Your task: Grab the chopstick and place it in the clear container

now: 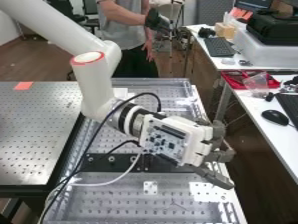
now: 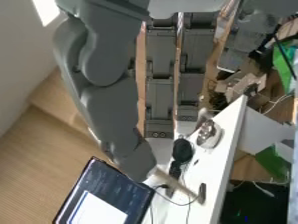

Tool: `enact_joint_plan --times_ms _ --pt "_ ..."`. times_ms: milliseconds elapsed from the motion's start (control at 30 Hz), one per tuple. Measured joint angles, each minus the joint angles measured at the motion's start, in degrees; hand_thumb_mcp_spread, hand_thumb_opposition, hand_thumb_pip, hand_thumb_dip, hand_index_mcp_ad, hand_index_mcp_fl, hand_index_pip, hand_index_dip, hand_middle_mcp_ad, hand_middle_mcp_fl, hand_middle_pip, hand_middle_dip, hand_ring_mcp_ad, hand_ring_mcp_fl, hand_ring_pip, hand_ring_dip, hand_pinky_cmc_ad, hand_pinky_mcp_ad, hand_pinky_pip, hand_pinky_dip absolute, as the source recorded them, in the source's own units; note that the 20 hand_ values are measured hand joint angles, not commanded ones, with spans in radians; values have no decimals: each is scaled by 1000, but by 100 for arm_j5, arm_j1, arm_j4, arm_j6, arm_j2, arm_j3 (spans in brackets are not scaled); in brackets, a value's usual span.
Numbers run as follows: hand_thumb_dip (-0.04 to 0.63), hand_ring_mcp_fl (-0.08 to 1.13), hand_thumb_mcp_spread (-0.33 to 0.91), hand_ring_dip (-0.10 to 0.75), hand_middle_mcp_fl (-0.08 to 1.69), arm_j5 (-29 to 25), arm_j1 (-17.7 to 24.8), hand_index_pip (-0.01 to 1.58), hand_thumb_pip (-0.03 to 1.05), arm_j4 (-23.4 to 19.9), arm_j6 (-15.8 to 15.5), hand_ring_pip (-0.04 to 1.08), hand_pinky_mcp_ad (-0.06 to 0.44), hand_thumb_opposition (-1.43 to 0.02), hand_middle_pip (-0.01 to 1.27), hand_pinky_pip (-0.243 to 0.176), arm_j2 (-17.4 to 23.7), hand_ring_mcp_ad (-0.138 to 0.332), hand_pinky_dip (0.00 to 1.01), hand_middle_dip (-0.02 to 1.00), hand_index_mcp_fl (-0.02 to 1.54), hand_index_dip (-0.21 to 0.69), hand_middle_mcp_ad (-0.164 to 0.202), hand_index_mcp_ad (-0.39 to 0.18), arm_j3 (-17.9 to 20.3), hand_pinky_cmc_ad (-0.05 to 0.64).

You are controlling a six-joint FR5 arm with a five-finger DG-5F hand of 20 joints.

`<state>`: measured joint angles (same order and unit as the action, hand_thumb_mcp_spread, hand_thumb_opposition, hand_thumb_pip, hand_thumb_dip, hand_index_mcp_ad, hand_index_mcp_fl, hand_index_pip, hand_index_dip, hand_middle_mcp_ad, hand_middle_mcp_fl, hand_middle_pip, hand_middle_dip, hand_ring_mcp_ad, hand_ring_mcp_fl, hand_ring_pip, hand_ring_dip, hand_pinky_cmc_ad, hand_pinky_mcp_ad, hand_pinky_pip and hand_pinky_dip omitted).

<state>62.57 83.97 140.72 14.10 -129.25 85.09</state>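
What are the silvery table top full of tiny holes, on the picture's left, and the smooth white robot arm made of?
The silvery table top looks like bare metal with a satin finish: it has a soft grey gleam. The white arm looks smooth, with soft shading. That could be painted metal or plastic; its coating leaves that open.

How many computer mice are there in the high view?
1: the black mouse on the white desk at the right, nearer than the red tray. Others may be hidden behind things or cut off.
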Motion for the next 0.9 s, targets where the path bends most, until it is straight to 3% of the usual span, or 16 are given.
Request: enact_joint_plan --times_ms 100,500,900 --pt "260 785 747 560 1140 48 -45 937 487 125 -117 113 265 -1066 471 -30 65 35 180 702 1011 3 35 -141 -66 304" --pt "260 803 721 560 1171 136 -145 890 487 256 -479 113 265 -1096 473 -30 405 35 180 702 1045 3 35 -150 -62 309" --pt "264 831 705 560 1166 485 -155 873 487 960 -1066 113 265 -1114 473 -31 1082 37 180 702 1066 3 35 -152 -72 332"
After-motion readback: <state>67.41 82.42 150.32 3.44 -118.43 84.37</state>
